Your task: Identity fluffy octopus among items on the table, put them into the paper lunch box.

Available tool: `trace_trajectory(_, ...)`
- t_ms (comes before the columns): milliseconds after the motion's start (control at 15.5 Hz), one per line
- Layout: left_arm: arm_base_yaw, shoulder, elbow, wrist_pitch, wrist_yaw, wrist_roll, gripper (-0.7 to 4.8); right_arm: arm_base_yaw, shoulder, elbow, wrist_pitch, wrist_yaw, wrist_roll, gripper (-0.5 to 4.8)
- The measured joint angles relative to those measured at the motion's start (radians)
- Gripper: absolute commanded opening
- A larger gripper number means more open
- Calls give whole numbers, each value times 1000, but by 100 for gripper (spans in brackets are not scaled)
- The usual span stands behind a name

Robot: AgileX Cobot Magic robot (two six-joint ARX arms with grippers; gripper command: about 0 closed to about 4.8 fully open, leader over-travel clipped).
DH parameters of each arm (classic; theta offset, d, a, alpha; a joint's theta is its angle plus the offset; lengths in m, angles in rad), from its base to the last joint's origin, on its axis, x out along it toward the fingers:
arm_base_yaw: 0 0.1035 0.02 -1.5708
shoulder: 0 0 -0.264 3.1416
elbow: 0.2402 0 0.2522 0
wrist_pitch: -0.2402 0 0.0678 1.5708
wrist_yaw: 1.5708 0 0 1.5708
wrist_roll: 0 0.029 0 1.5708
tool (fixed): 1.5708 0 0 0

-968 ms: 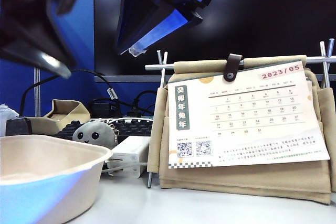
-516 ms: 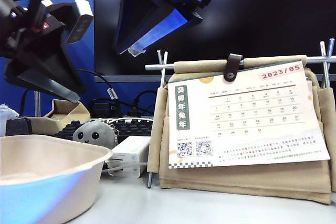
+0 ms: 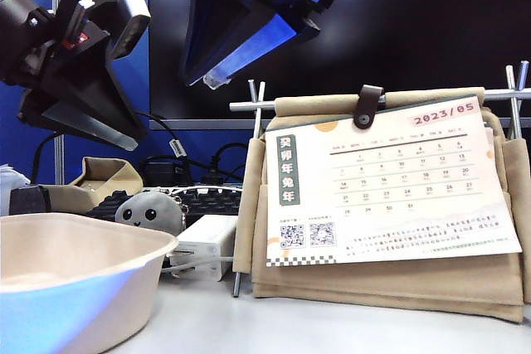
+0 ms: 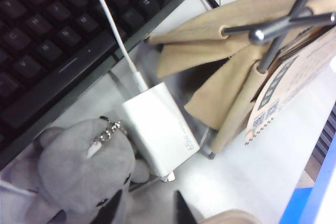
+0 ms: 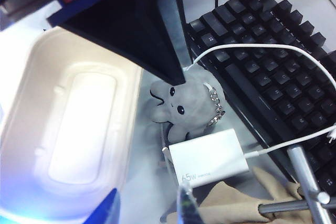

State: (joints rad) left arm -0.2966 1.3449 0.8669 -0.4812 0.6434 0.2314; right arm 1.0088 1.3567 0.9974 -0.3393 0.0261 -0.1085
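The fluffy octopus is a small grey plush with black dot eyes and a ball chain. It lies on the table between the black keyboard and the paper lunch box, a cream pulp tray. My left gripper hangs above the octopus. In the left wrist view the left gripper is open; one dark fingertip overlaps the edge of the octopus, and nothing is between the jaws. My right gripper is open and empty, high over the gap between the lunch box and the white adapter. The octopus shows there too.
A white power adapter with its cable lies right beside the octopus. Behind both is a black keyboard. A desk calendar on a metal rack draped with tan fabric stands to the right. A tan pouch sits at the back left.
My left gripper has swung in from the left edge of the exterior view, toward the right, and now hangs over the octopus. The right gripper and the objects have stayed still.
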Motion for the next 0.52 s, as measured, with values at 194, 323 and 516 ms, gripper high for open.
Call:
trace_trajectory(194,0,0,0,0,-111,0,134,0,0,0,0,0,1,148)
trace_trajectory(323,0,0,0,0,-132,-1,134,0,0,0,0,0,2,148)
trace_trajectory(516,0,0,0,17,-132,-1,134,0,0,0,0,0,2,148)
